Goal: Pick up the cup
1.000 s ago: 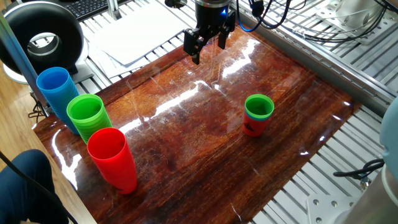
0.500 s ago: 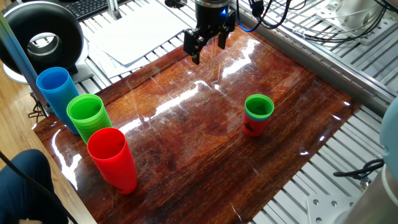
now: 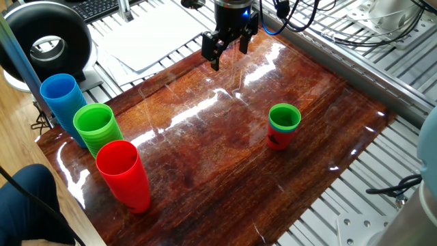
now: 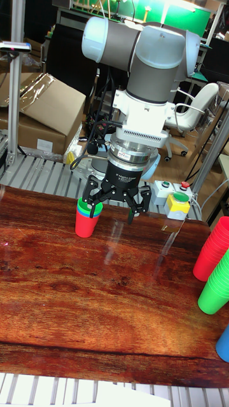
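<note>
The cup (image 3: 285, 117) is small and bright green, and it seems to sit nested in a red cup on the right half of the wooden table (image 3: 205, 150). In the tall fixed view only the green rim of the cup (image 4: 83, 206) shows, above the red cup and partly behind a gripper finger. My gripper (image 3: 229, 53) hangs over the table's far edge, well apart from the cup, to its upper left. In the tall fixed view the gripper (image 4: 114, 213) is open with nothing between its fingers.
Tall tumblers stand along the left edge: a blue stack (image 3: 60, 96), a green stack (image 3: 95, 126) and a red one (image 3: 124, 172). A black ring-shaped device (image 3: 48, 41) and white paper (image 3: 153, 37) lie beyond the table. Metal rails border the right side.
</note>
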`<state>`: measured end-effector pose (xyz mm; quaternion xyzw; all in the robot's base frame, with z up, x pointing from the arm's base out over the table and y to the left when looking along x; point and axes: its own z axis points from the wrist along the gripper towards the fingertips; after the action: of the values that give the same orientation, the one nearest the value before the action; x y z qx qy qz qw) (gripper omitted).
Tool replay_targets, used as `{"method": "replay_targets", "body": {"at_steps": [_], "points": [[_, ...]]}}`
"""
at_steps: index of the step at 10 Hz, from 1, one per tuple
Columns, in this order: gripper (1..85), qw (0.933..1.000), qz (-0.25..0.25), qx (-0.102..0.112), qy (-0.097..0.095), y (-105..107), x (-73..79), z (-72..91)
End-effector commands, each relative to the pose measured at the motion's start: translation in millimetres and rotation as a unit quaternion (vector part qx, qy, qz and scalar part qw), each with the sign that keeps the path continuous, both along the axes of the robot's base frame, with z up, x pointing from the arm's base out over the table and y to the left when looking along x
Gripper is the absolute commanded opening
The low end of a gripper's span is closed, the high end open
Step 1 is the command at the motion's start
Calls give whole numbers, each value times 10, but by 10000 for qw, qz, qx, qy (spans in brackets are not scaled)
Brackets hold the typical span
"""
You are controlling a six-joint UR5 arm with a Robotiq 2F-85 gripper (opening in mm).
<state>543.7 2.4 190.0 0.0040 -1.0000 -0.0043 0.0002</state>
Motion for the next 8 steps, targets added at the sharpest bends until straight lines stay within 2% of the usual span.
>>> {"method": "replay_targets", "body": {"at_steps": [1,4,6,8], "points": [[13,9895,855,319,-1120,248,556,69],[13,9904,772,176,-1135,339,566,-14],[13,9893,1010,90,-1048,170,530,0],[13,9879,1172,54,-1017,-65,432,-22]]}}
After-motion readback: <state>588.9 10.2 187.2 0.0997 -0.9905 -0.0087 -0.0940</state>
